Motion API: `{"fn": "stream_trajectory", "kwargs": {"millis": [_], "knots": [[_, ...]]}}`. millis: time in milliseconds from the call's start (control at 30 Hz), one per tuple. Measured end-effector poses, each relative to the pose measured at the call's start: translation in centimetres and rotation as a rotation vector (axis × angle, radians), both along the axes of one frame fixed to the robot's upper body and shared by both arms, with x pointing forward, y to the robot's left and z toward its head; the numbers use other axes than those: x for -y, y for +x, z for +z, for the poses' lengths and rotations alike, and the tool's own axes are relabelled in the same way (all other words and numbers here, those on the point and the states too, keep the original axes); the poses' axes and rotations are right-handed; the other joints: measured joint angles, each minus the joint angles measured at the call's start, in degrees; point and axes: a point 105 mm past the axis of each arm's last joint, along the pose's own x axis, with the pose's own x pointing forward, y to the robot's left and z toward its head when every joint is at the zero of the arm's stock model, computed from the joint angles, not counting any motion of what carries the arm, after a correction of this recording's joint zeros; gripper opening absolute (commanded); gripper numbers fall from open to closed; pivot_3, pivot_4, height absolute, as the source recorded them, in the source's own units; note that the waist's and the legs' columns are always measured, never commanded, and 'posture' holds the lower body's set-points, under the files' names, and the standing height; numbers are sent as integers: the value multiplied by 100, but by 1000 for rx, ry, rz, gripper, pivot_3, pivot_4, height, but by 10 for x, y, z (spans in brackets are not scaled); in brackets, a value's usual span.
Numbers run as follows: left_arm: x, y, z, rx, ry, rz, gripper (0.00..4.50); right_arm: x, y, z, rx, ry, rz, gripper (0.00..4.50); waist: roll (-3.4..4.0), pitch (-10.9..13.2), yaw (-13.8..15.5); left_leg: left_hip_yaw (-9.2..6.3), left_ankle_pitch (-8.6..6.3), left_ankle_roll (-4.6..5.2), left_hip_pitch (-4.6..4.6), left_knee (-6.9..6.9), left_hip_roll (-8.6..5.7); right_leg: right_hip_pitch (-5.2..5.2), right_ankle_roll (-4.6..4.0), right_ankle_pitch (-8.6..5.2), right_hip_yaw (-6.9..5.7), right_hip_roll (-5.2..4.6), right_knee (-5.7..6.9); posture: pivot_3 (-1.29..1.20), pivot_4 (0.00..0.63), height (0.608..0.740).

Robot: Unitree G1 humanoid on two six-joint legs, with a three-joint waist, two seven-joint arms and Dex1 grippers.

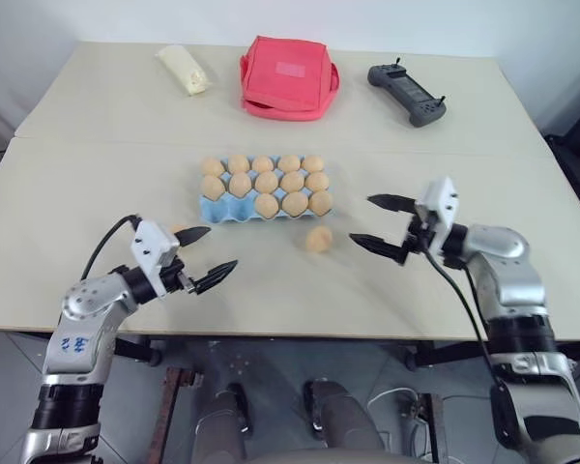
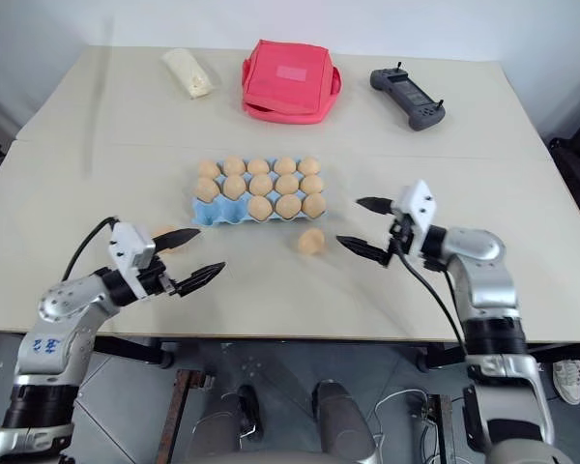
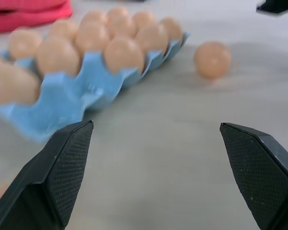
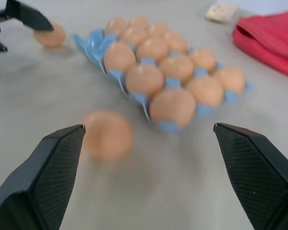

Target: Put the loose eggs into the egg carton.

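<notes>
The light blue moulded egg carton sits mid-table, thirteen of its cups filled with tan eggs and its two front-left cups bare. One smooth tan-brown loose egg lies just beside the carton's front right corner; another lies near its front left corner, partly behind the left gripper. Both it and the right gripper have jaws spread wide, holding nothing, either side of the carton's front.

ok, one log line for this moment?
left hand: open, empty | right hand: open, empty | carton: thirteen eggs in | loose eggs: one in front of carton, one by left hand
</notes>
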Motion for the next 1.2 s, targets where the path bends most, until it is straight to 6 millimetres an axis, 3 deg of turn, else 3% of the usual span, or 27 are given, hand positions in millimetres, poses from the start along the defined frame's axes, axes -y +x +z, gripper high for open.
{"fn": "stream_trajectory", "kwargs": {"millis": [233,500,600,700,867,1067,1133,1200], "knots": [[24,17,7,11,2,-78,4500,29,-18,-21,-35,-5,-72,4490,0,0,63,-6,3,3,5,14,0,11,4,2,2,10,2,0,150,740],[30,22,5,5,20,-115,4500,32,-24,-32,-57,-12,-75,4490,0,0,84,-4,3,4,8,26,0,15,11,6,1,9,4,0,150,740],[27,21,5,5,29,-114,4500,18,-17,-26,-66,-2,-53,4490,0,0,70,-2,3,3,15,26,1,15,11,6,3,10,11,0,150,740],[19,17,0,-9,34,-94,4500,-8,-7,-18,-87,34,-14,4490,0,0,56,-3,2,0,20,25,8,15,7,4,7,14,18,0,150,740],[6,11,0,-13,42,-50,4500,-43,9,-21,-106,6,10,4490,0,0,89,-9,1,-1,13,21,8,13,-2,-1,3,4,16,0,150,740],[-3,2,2,-3,33,-7,4500,-62,20,-47,-195,-14,-5,4490,0,0,109,-5,-2,5,-4,21,5,10,2,1,-9,-6,2,0,150,740],[-8,-1,-1,-14,33,18,4500,-67,24,-47,-189,-15,-13,4490,0,0,103,-2,-2,5,-3,21,2,8,4,2,-12,-4,3,0,150,740],[-12,-4,-1,-16,32,36,4500,-71,26,-47,-187,-9,-15,4102,0,0,85,-2,-2,5,-1,21,3,8,5,3,-12,-1,5,0,150,740]]}}
